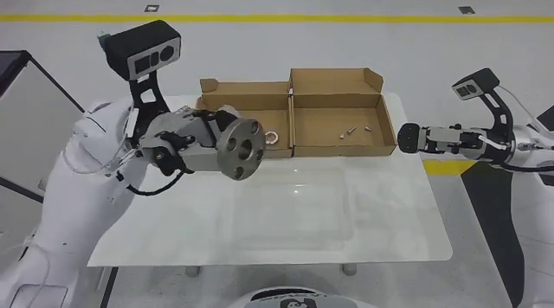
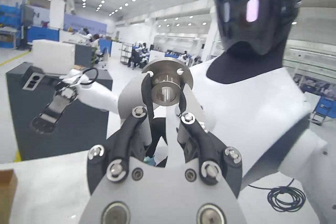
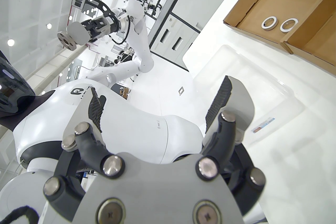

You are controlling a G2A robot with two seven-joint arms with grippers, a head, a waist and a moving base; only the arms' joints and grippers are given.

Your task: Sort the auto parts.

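The white desk (image 1: 415,213) carries a clear shallow tray (image 1: 290,214) at its middle and two open cardboard boxes side by side along its far edge. The left box (image 1: 247,98) holds two flat rings (image 3: 269,24) close to its near right corner. The right box (image 1: 333,79) holds small bolts (image 1: 348,132) towards its near edge. The left gripper (image 2: 164,93) is raised over the desk's left part, in front of the left box, fingers clenched on the hub of a metal flange (image 1: 240,146). The right gripper (image 3: 160,91) sits at the desk's right edge, just beside the right box, fingers released and apart.
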